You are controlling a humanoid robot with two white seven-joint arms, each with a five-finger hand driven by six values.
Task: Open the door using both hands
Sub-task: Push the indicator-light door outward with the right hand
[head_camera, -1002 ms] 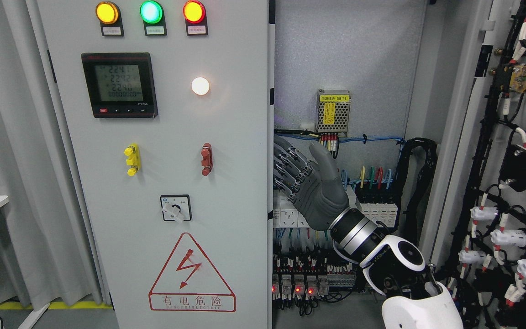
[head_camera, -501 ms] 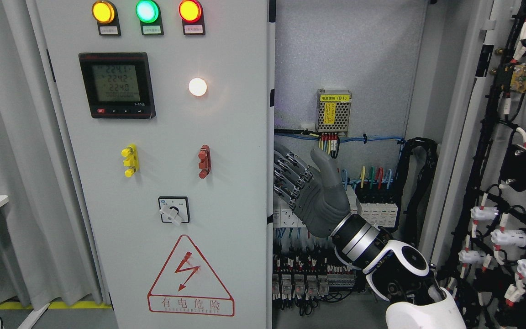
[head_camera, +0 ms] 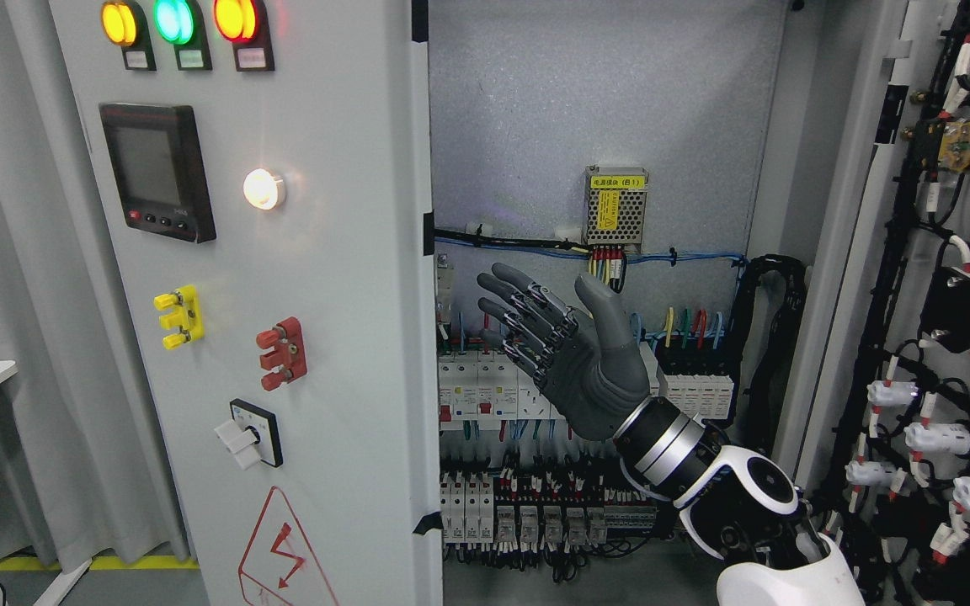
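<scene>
Grey sheet-metal left door (head_camera: 342, 278) is swung partway out, panel face angled toward the camera, free edge running vertical just left of the cabinet opening. Right hand (head_camera: 565, 362) sits inside that opening, arm entering from lower right, palm turned toward the door edge, fingers (head_camera: 514, 316) spread and slightly bent, thumb up. It holds nothing. Fingertips sit close to the door edge but look apart from it, with a visible gap showing the breakers (head_camera: 481, 391) behind. Key relation: door edge lies directly left of the hand, long axis vertical, so my read is the next push goes leftward and outward against the inner side of that edge to widen the swing. Right door (head_camera: 956, 295) at the far right already stands wide open, wiring and connectors on its inner face exposed. Left hand isn't in the frame, so the right is the only one placed to act on the left door. Progress estimate: well over half, left leaf needs more swing. Risk as I see it: fingers sweeping near the wiring bundle (head_camera: 586, 248) and terminal rows (head_camera: 535, 513) inside the cabinet; a snag there is plausible if the arc cuts inward.
</scene>
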